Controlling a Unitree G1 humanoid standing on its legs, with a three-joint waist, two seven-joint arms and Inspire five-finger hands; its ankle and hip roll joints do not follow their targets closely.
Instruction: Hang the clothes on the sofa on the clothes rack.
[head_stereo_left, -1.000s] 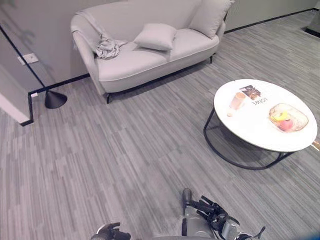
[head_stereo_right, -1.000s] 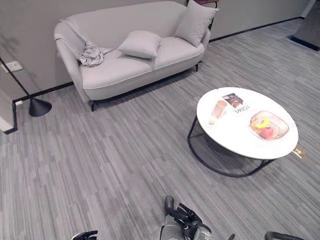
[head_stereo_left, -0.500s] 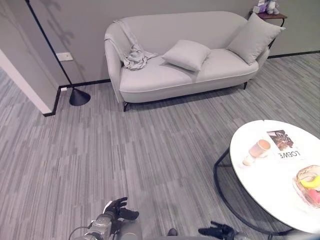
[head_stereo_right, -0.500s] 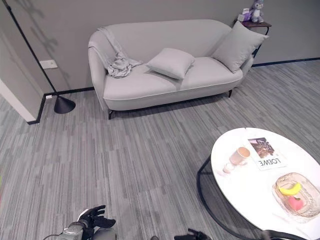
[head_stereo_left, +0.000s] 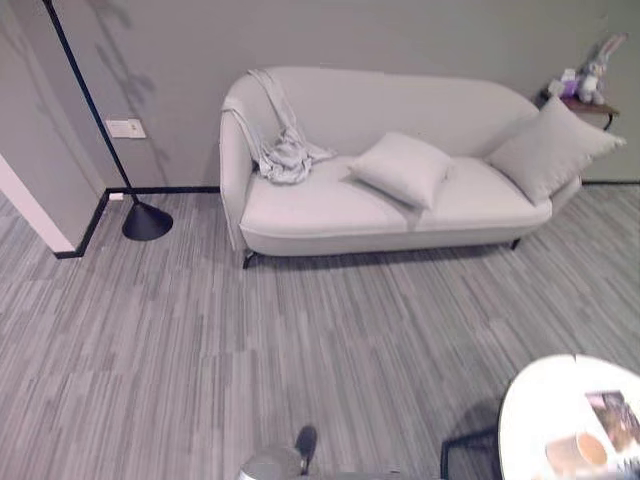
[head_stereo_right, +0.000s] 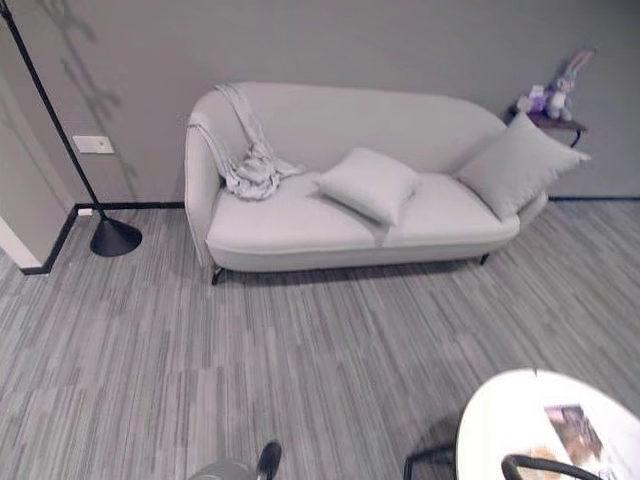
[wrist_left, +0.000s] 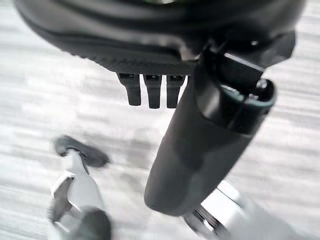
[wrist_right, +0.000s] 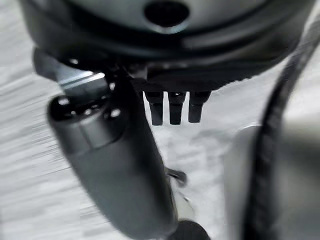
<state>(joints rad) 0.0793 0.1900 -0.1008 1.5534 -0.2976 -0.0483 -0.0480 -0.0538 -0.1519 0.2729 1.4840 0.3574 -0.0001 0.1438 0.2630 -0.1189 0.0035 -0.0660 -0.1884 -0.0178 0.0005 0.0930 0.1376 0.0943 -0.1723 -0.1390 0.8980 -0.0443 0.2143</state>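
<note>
Now the whole picture has swung since half a second ago, which is my head turning, not the furniture moving. The sofa (head_stereo_left: 400, 210) sits nearly square across the eye views, and the round table (head_stereo_left: 560, 420) has slid off into the lower right corner. I take that to mean I am facing the job, though a wide stretch of floor lies between me and it. The floor lamp (head_stereo_left: 147, 222) stands just beside the sofa's end at my left. Two cushions (head_stereo_left: 403, 168) lie on the seat. The clothes (head_stereo_left: 285, 160), a crumpled grey heap, hang over the sofa's arm at my left and spill onto the seat beside it, untouched.

The eye views place the clothes; the wrist views tell me about my hands. My left hand (wrist_left: 200, 150) hangs over bare floor, fingers (wrist_left: 152, 92) loose and straight, holding nothing. My right hand (wrist_right: 115, 165) is the same, relaxed and empty.
</note>
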